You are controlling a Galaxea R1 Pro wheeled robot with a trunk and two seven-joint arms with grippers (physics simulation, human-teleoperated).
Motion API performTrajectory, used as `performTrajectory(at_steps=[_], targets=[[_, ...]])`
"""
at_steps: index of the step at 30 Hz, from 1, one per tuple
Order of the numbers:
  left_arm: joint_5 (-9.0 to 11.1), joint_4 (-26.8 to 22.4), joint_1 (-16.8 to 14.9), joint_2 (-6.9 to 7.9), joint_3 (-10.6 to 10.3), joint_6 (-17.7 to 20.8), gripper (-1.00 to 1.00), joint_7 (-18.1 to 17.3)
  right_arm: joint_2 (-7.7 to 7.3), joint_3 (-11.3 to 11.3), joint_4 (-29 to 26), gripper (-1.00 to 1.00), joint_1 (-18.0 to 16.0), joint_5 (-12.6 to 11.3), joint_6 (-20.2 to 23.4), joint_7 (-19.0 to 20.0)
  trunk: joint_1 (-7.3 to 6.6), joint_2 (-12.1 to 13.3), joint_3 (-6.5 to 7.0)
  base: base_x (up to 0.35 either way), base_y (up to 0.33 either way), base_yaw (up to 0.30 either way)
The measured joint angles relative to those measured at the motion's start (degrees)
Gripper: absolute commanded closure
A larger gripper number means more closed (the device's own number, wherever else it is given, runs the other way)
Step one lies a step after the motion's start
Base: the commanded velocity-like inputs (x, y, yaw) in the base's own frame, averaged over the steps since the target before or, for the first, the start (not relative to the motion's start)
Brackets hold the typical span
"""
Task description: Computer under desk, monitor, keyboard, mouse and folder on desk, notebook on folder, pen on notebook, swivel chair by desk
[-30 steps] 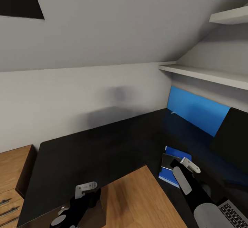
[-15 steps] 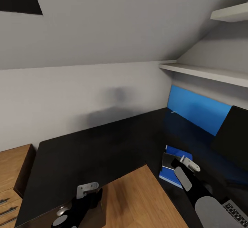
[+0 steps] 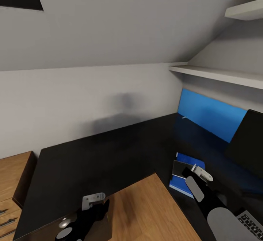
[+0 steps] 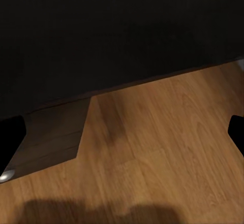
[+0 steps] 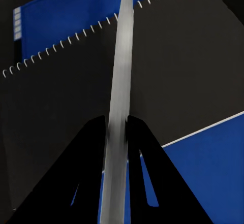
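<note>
The glossy black desk (image 3: 98, 157) spreads in an L across the head view. On its right wing lies the blue folder (image 3: 190, 160), and the dark spiral notebook (image 5: 61, 112) rests on top of it. My right gripper (image 5: 118, 127) hovers just above the notebook, shut on the pen (image 5: 121, 71), a thin pale stick pointing across the notebook towards the folder (image 5: 66, 10). The monitor (image 3: 249, 139) stands dark at the right edge. A corner of the keyboard (image 3: 251, 222) peeks out low at the right. My left gripper (image 4: 123, 137) is open over the wooden floor beside the desk's front edge.
A blue panel (image 3: 210, 114) lines the wall behind the desk's right wing, under two white shelves (image 3: 219, 75). Light wooden drawers (image 3: 11, 182) stand at the left end of the desk. Wooden floor (image 3: 146, 208) fills the desk's inner corner. The ceiling slopes low.
The whole head view has drifted slightly, so the camera moved. Both arms keep about the same places, and the pen stays held over the notebook.
</note>
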Motion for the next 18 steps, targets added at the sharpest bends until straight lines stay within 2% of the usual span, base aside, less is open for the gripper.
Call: performTrajectory(at_steps=[3,18], targets=[[0.0,-0.01,0.0,0.0,-0.03,0.0,-1.0,0.0,-0.01,0.0,0.0,1.0,0.0,-0.02,0.0,0.0,0.66,-1.2,-0.54,0.0,0.0,0.0],[0.01,0.0,0.0,0.23,-0.02,0.0,-1.0,0.0,-0.01,0.0,0.0,1.0,0.0,-0.04,-0.01,0.0,0.66,-1.22,-0.55,0.008,0.0,0.0]])
